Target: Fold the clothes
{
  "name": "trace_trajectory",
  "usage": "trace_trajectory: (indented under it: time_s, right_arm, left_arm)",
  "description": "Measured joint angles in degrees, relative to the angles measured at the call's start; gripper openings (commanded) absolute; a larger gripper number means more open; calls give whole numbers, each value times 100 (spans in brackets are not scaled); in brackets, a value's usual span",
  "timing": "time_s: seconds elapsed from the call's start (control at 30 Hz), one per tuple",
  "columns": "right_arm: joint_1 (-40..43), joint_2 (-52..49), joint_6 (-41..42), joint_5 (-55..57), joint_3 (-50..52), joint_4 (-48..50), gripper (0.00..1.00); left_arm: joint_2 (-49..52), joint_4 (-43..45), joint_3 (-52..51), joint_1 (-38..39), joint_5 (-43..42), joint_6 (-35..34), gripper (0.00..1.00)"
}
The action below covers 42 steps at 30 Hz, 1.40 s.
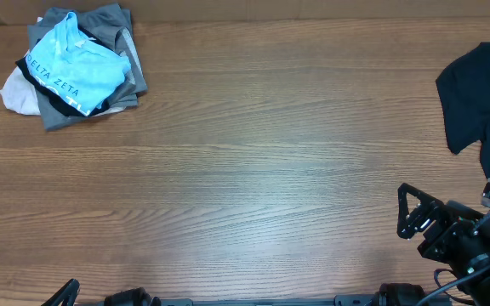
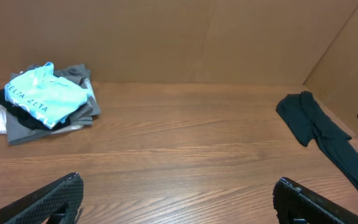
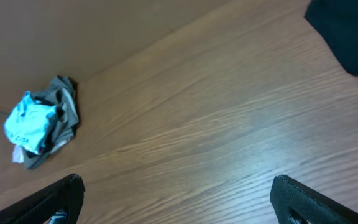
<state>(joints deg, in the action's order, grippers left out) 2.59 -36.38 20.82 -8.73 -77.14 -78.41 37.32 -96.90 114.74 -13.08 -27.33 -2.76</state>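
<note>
A wooden desk (image 1: 253, 170) carries two lots of clothes, well apart from each other. In the far left corner sits a crumpled pile. On top of it lies a light blue T-shirt (image 1: 79, 66) with dark printed letters reading "ELTA ZETA". A black garment (image 1: 41, 89) shows as a dark band under the blue shirt's near and left edges. A grey garment (image 1: 100, 21) spreads out beneath both, reaching toward the far edge and out to the right of the pile. An off-white garment (image 1: 17, 93) pokes out on the pile's left side, touching the grey one. At the right edge of the desk, toward the far corner, a separate black T-shirt (image 1: 483, 93) lies loosely spread and runs out of the overhead view; from the left wrist it appears as a long dark strip with rumpled folds. The right pincer (image 1: 407, 211) hovers near the near right corner, just short of the black T-shirt, its jaws spread wide and holding nothing. The left pincer (image 2: 179, 190) hovers high at the near edge toward the left corner, its fingers (image 2: 55, 199) also fully apart with only bare wood between them. A plain brown wall (image 2: 166, 37) rises behind the far edge of the desk.
</note>
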Motion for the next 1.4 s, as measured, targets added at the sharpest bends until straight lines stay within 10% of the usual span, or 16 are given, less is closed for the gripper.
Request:
trace_trajectory:
  time_s: [1.4]
  right_arm:
    - [0, 201, 13, 278, 273, 267, 100]
  left_arm:
    - [0, -2, 0, 0, 61, 0, 100]
